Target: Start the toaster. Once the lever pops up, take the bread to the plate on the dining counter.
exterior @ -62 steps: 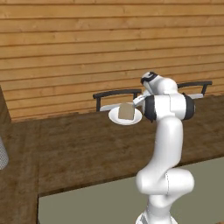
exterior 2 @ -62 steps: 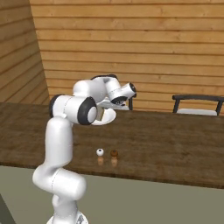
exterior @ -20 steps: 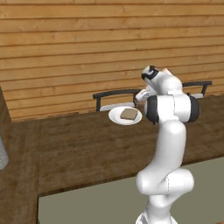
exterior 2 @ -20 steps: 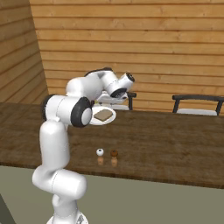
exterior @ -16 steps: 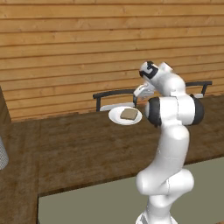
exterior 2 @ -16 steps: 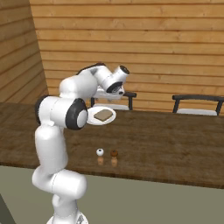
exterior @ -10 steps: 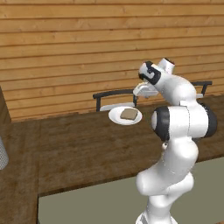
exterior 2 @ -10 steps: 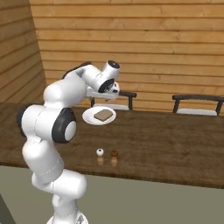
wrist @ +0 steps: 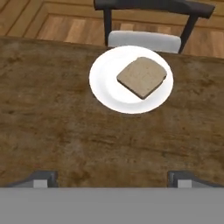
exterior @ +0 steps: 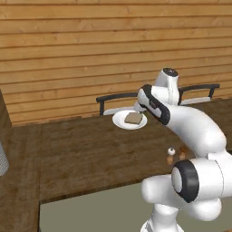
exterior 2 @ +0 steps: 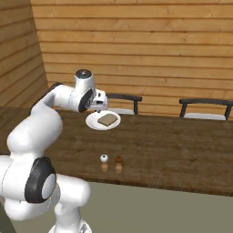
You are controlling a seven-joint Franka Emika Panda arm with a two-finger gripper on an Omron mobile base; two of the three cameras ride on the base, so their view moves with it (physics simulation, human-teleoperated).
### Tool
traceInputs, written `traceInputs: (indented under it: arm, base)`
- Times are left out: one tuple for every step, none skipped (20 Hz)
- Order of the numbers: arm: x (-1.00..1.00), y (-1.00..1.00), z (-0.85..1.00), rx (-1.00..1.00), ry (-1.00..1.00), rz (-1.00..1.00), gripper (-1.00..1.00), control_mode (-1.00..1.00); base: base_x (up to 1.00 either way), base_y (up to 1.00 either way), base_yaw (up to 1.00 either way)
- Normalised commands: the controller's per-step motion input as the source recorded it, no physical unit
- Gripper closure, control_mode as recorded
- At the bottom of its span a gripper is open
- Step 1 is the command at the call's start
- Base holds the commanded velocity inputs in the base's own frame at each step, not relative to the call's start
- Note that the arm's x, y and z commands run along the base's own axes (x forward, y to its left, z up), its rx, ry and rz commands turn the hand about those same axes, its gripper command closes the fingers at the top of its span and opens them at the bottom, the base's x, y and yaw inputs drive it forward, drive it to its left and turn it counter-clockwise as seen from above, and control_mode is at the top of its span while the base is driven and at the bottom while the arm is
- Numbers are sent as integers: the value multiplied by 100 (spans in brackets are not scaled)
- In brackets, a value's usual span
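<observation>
The bread (wrist: 142, 77) lies flat on the plate (wrist: 105, 87) — delivered, it seems — so the pincer (wrist: 111, 177) hangs above the counter (wrist: 57, 122), open and empty.

You have bare desk (exterior 2: 182, 150) to the left, right and front of the plate (wrist: 105, 87) for passing low. Behind it a chair (wrist: 144, 26) back rises at the far edge. Two small shakers (exterior 2: 111, 163) stand near the front edge, well apart from the plate.
</observation>
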Motion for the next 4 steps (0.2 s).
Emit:
traceInputs:
  arm:
    - [-100, 9, 46, -8, 0, -10, -100, -100]
    - [-100, 0, 41, -5, -5, -11, -100, -100]
    - [-100, 0, 37, -2, -15, -13, -100, -100]
    - [-100, 0, 39, 0, -15, -15, -100, -100]
  base:
    - [0, 0, 0]
    - [0, 0, 0]
    - [0, 0, 0]
    - [0, 0, 0]
